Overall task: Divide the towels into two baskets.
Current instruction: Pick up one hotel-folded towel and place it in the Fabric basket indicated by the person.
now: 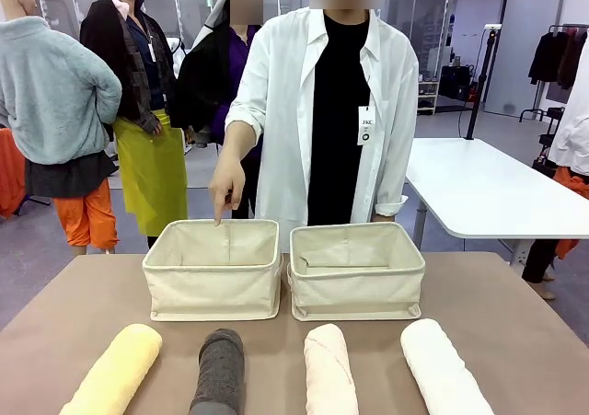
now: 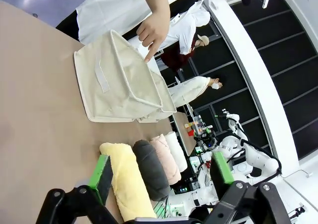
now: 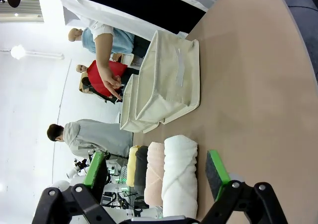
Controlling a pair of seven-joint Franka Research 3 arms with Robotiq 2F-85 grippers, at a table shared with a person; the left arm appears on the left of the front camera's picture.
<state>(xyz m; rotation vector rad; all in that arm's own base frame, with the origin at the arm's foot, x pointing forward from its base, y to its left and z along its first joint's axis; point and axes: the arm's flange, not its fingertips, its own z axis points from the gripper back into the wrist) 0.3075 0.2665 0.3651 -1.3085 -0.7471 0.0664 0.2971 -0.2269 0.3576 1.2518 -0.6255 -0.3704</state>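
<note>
Sorting not begun, I judge: four towels (image 1: 221, 371) rowed on the near desk (image 1: 515, 341), two baskets (image 1: 212, 286) empty behind; left end effector (image 2: 161, 172) and right end effector (image 3: 156, 167) both wide, so next I'd lower one over a roll.

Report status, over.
Left gripper, right gripper open, empty. Four towels lined up, unsorted. Baskets look empty. Person's hand points at left basket.

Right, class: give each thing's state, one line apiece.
Left basket: upright, nothing visible inside; person's hand points in.
Right basket: upright, nothing visible inside.
Yellow towel: rolled, on table.
Grey towel: rolled, on table.
Pink towel: rolled, on table.
White towel: rolled, on table.
Left gripper: open.
Right gripper: open.
</note>
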